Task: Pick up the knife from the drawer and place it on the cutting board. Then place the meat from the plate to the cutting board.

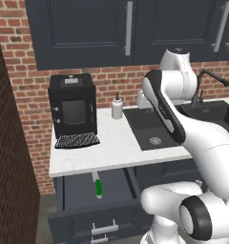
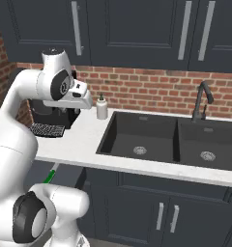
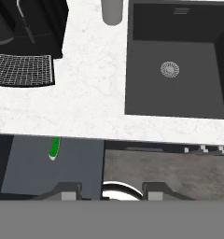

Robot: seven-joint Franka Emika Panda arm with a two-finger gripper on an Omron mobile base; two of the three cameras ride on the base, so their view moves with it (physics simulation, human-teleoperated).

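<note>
The drawer below the counter stands pulled out. Inside it lies the knife, green handle toward the front and blade toward the counter's edge. It shows again as a green sliver past the arm's base. In the hand view the knife rests on the drawer's grey floor, left of my gripper. The gripper is held high above the counter's front edge, pointing down, open, with nothing between its tips. The cutting board, the meat and the plate are out of view.
A black coffee machine stands at the counter's left, a soap dispenser beside it. The black double sink with its faucet lies to the right. A brick wall closes off the left side.
</note>
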